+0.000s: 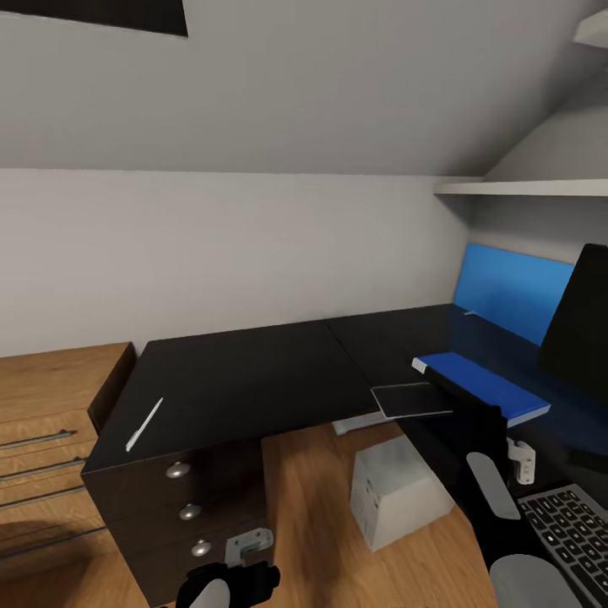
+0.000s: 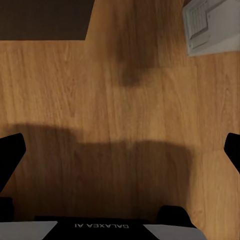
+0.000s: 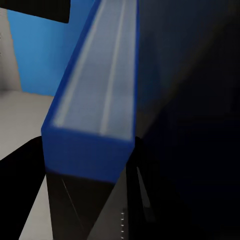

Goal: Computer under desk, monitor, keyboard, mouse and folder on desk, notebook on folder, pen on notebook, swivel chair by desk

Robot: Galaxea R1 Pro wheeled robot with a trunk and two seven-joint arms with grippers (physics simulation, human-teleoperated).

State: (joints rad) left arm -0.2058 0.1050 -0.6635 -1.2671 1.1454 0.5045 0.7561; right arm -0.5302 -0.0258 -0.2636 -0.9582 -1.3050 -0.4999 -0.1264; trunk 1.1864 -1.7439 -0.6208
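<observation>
Left claw (image 2: 120,150) hangs spread and empty over the light wood floor (image 2: 75,90), low at the frame's bottom left in the head view. Above it, a slim white pen (image 1: 143,425) lies on the glossy black L-shaped desk (image 1: 245,371), with low oak drawers (image 1: 51,397) at the far left. At centre, a light grey tower computer (image 1: 397,494) stands under the desk, and a thin dark notebook (image 1: 411,399) rests at the desk's edge.

Right of it, the right claw (image 3: 95,170) appears to pinch the flat bright-blue folder (image 1: 481,384) by its end, over the desk. Lower it flat, clear of the notebook, short of the wide black monitor (image 1: 583,325) and the dark-keyed keyboard (image 1: 570,528). Sloped grey walls (image 1: 253,101) and a blue wall panel (image 1: 511,291) close the room.
</observation>
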